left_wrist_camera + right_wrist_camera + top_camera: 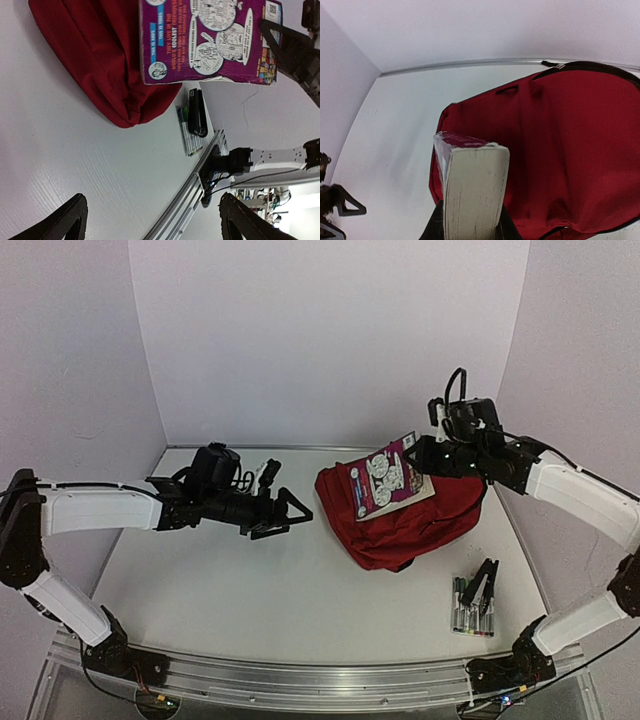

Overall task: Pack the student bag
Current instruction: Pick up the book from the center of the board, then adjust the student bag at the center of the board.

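Backdrop: pale lilac walls [330,330] on three sides, a white counter [250,590] below, and an aluminium rail [300,680] along its near edge.
Left arm: the left arm [100,508] reaches in from the left, white-shelled and held nearly level above the counter.
Left fingers: the left gripper [290,515] points toward the bag with its black fingers [65,222] spread wide apart and nothing between them.
Task item: the student bag [430,525] – a dark-red fabric backpack – lies slumped on the counter right of centre, ahead of the left fingers and apart from them. It is the largest thing here.
Book: a thick paperback book [390,482] with a purple cover and black-and-white cartoon circles hangs tilted over the bag's rear-left part. Whether it touches the fabric cannot be told.
Right fingers: the right gripper [425,455] is clamped on the book's far-right corner. The right wrist view shows the book's greyish page edge pinched between the two fingers [437,225], with the red bag beneath.
Right arm: the right arm [580,495] bends in from the right edge, its wrist above the bag's rear.
Near right: a row of markers [472,618] lies flat on the counter beside the bag's near-right side – a black clip-like tool [483,585] rests on them, its exact kind unclear.
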You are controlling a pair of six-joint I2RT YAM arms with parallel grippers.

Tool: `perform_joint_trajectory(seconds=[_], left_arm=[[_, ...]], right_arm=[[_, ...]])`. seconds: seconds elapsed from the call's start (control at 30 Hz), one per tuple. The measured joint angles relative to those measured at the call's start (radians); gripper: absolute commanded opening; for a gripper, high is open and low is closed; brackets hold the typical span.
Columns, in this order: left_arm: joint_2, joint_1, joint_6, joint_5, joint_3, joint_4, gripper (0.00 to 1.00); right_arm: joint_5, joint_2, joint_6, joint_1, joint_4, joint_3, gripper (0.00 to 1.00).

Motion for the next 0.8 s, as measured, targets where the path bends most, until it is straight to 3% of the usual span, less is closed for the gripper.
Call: perform_joint_trajectory(seconds=[0.27,0.6,0.7,0.8], left_arm=[[0.273,0.0,-0.191,-0.009,0.021,0.26,0.85],[0.529,-0.011,-0.282,0.037,0.226,0.374,0.82],[0.579,-0.022,-0.302,0.043,0.267,0.378,0.73],[0.607,-0.029,-0.333,0.052,0.269,0.385,0.56]], right_arm=[[0.169,-0.131,0.03,-0.046,0.063,-0.005,0.0],[0.211,-0.24,0.034,-0.045,0.081,-0.048,0.0],[0.214,-0.262,0.034,-0.045,0.079,-0.052,0.0],[0.215,-0.282,0.034,-0.045,0.08,-0.052,0.0]])
